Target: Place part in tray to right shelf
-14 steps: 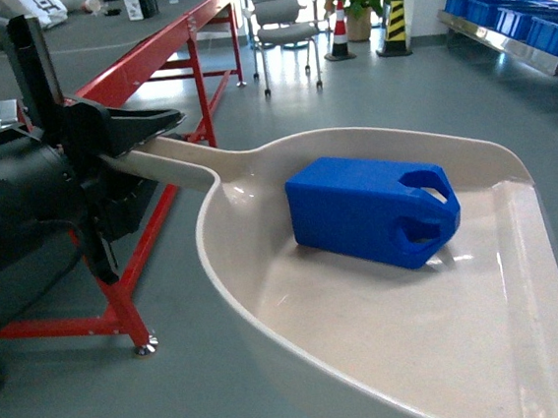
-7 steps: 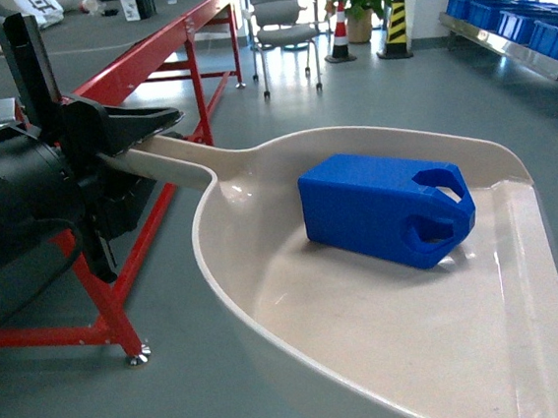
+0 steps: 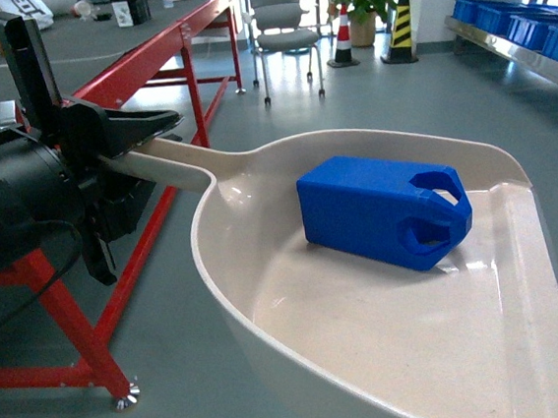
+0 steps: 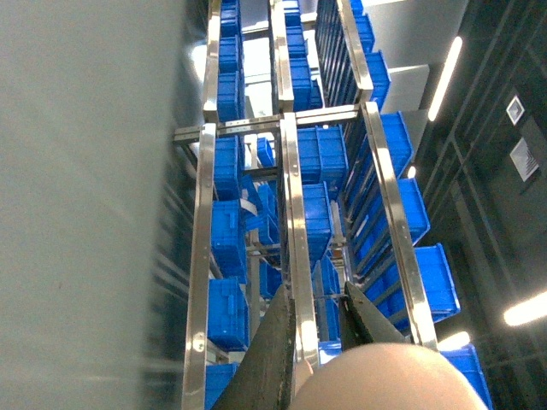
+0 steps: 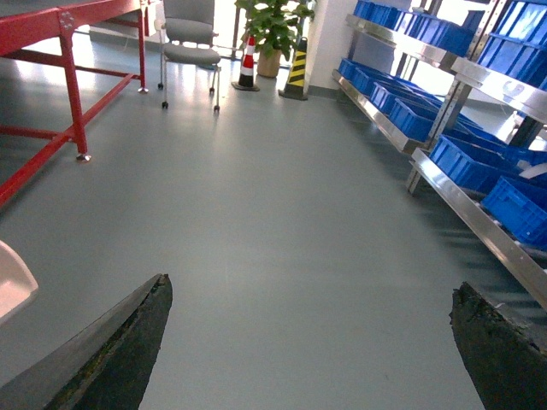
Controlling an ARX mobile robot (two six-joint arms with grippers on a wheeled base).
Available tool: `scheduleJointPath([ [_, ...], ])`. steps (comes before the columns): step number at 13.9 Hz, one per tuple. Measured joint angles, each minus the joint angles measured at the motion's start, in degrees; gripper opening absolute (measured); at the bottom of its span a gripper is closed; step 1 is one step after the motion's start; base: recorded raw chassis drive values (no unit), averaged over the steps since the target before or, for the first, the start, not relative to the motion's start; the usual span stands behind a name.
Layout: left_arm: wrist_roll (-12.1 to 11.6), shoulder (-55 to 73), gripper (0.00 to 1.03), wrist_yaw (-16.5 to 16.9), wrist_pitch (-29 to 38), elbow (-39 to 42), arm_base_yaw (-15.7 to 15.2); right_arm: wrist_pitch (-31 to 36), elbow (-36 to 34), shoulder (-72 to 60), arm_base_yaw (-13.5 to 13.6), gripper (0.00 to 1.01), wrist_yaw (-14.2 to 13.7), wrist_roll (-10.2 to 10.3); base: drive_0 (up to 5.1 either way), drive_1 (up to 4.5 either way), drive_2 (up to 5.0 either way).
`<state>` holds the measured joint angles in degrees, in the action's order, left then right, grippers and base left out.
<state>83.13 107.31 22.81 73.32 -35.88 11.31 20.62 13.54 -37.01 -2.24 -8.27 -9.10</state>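
The left tool (image 3: 129, 144) is clenched on the long handle of the tray (image 3: 268, 299), carrying it out in front of the robot above the floor. The right tool (image 5: 308, 342) hangs released, its two dark fingers well apart over bare grey floor, holding nothing.

Since a second ago the red desk (image 3: 137, 65) has slid leftward and its foot has dropped lower in the head view, while the right shelf (image 3: 520, 42) with its blue crates (image 3: 498, 15) has drifted toward the right edge. I take that as the base rolling or turning, not the arm working. The part (image 3: 383, 209) has nudged slightly toward the tray's lip and then settled, so it rides loose. To my eye the carry is under way and the shelf is not yet within reach.

The part is a bright blue boxy block lying on its side in the tray's bowl, rounded pierced end toward the open lip, resting on the glossy cream surface and near the back wall.
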Motion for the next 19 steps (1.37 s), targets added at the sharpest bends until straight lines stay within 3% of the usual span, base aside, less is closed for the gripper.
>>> scheduleJointPath([
  [19,0.09,0.02,0.13,-0.28,0.15,-0.02,0.0,-0.11,0.0,-0.07,-0.02,0.98,0.13,0.0,0.0,4.19,-4.2],
])
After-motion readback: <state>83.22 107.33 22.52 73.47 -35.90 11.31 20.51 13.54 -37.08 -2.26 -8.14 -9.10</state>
